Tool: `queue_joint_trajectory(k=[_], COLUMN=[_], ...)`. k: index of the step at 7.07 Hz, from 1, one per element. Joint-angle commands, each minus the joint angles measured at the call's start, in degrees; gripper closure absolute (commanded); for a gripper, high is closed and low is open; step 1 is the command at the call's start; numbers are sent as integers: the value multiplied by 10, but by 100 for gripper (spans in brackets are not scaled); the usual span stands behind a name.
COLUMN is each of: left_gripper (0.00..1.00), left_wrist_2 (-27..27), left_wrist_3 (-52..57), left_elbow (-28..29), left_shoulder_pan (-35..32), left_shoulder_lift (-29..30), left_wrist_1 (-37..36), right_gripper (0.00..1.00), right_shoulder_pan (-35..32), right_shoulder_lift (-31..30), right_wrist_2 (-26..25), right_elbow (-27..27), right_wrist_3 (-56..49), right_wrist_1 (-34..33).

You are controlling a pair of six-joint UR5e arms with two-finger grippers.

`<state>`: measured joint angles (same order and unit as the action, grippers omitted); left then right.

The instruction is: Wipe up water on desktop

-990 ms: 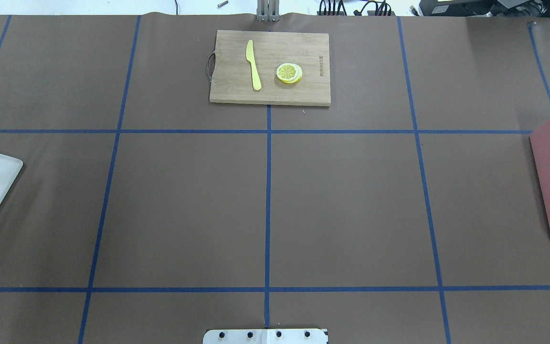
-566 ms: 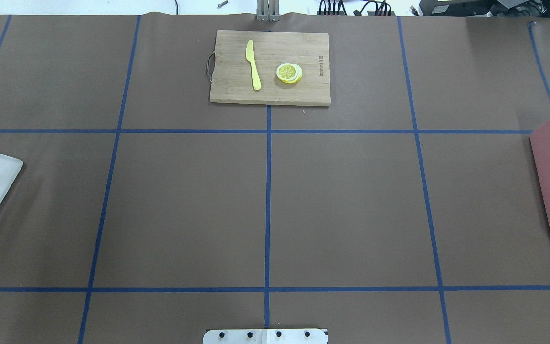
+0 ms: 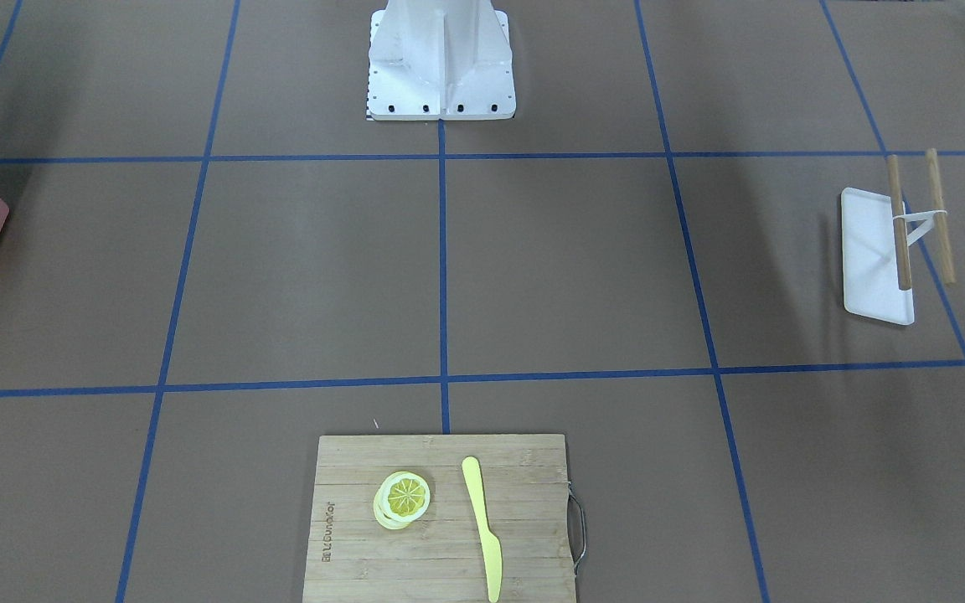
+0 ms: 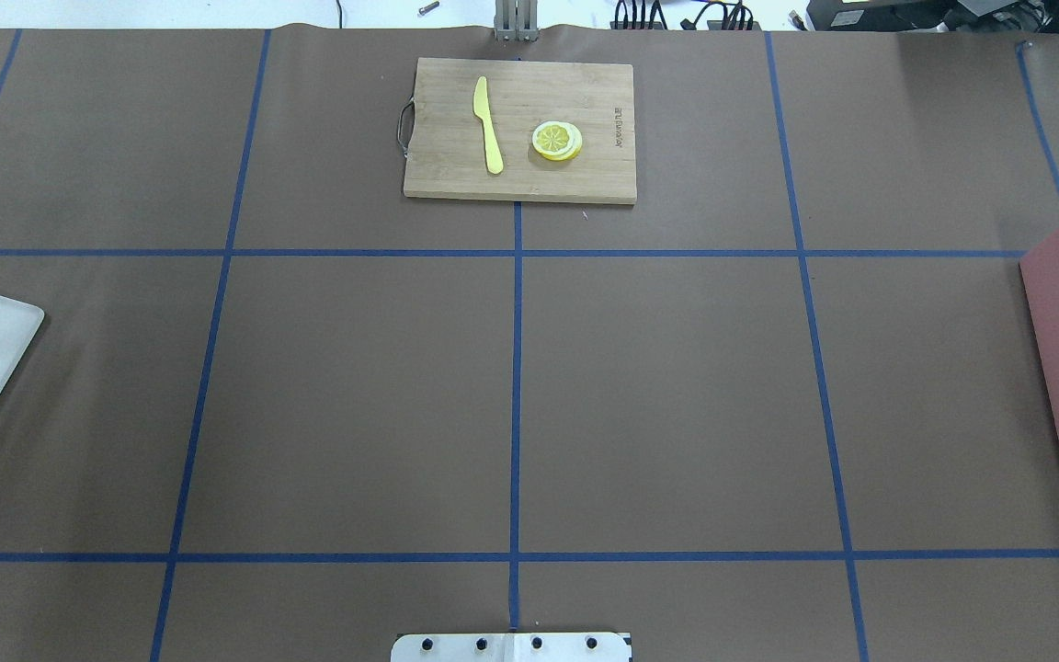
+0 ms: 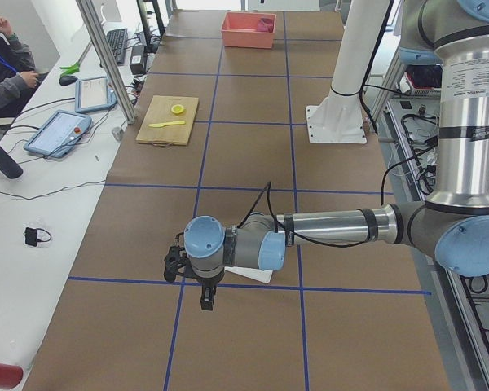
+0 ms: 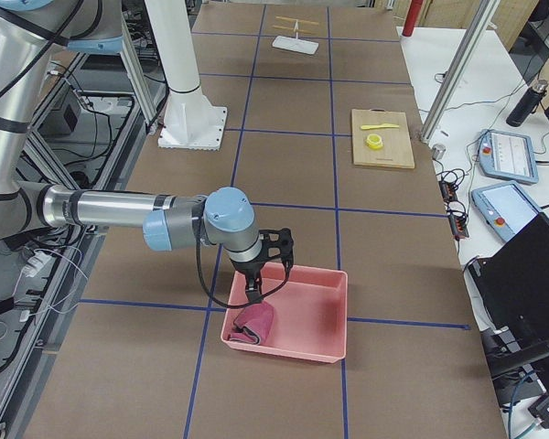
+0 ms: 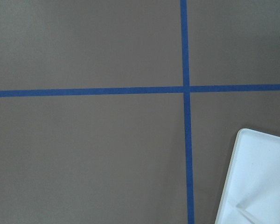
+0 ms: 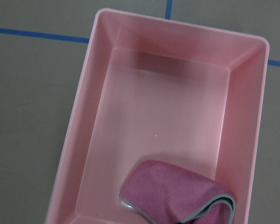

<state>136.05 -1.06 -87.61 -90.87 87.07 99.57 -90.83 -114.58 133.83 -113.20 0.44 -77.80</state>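
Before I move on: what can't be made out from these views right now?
- Desktop: no wet patch shows on it in any view.
- Cloth: the bottom edge of the right wrist view cuts it off.
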Motion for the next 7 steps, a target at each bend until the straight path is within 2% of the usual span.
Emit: queue_joint_trajectory(k=[1,2,5,6,7], left_gripper=[2,2,2,2,1], left_wrist_2=[0,-2,-2,-2,-2], left_wrist_3=[0,-1,-1,-1,-1], left_elbow=[1,1,1,1,1], left_shoulder_pan=[1,1,1,0,0], left_shoulder_lift=[-1,-1,-1,-1,-1], left_wrist_1=[0,0,0,0,0], right_gripper=[0,0,0,0,0], right_shoulder_pan=[1,1,13,34,19], right_shoulder_lift=[-13,-14,11,33,92], right_wrist_2=[-1,-6,-18,-23,-23], right_elbow=[7,37,47,52,45], right_wrist_3=[-33,-39,-47,-47,-46], right_wrist_1=[6,8,5,-23,-122])
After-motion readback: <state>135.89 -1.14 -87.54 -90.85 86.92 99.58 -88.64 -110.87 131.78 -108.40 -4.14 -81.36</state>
